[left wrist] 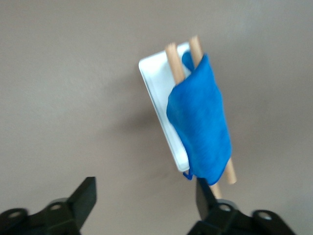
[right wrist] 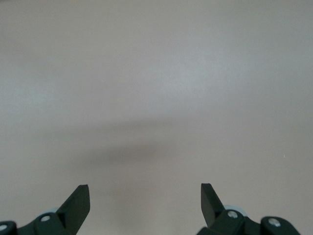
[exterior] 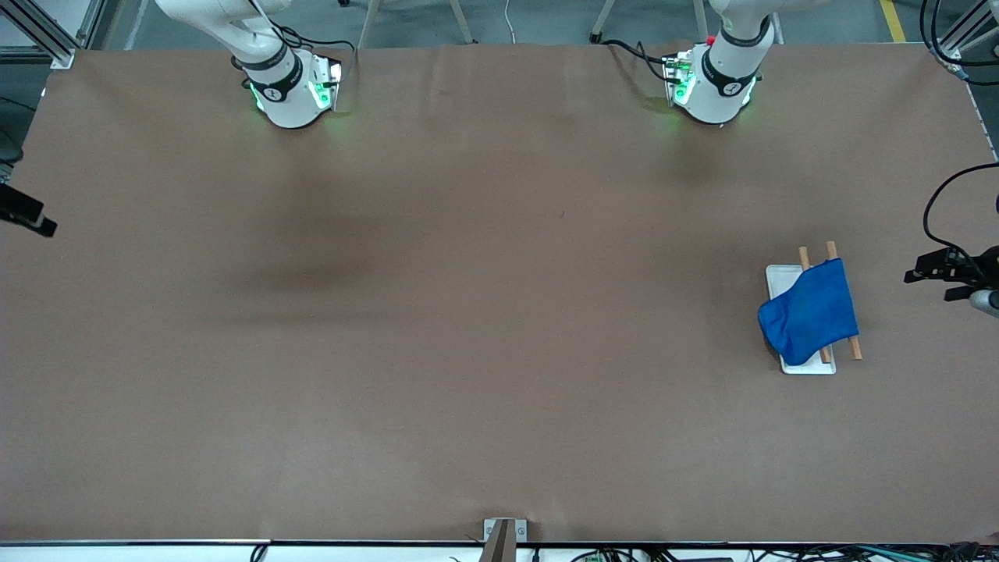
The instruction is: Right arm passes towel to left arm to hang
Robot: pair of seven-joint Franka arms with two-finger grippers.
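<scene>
The blue towel (exterior: 812, 312) hangs draped over two wooden rods (exterior: 856, 347) of a small rack with a white base (exterior: 780, 275), toward the left arm's end of the table. In the left wrist view the towel (left wrist: 200, 122) covers most of the rods (left wrist: 171, 56) and the white base (left wrist: 154, 78). My left gripper (left wrist: 145, 188) is open and empty, up in the air beside the rack. My right gripper (right wrist: 145, 188) is open and empty over bare table. The front view shows the arms' bases, and both grippers at the table's two ends.
The brown table (exterior: 468, 312) is bare apart from the rack. My black grippers with cables stick in at the table's two ends (exterior: 948, 273) (exterior: 23, 215). A small metal bracket (exterior: 503, 535) sits at the table's edge nearest the front camera.
</scene>
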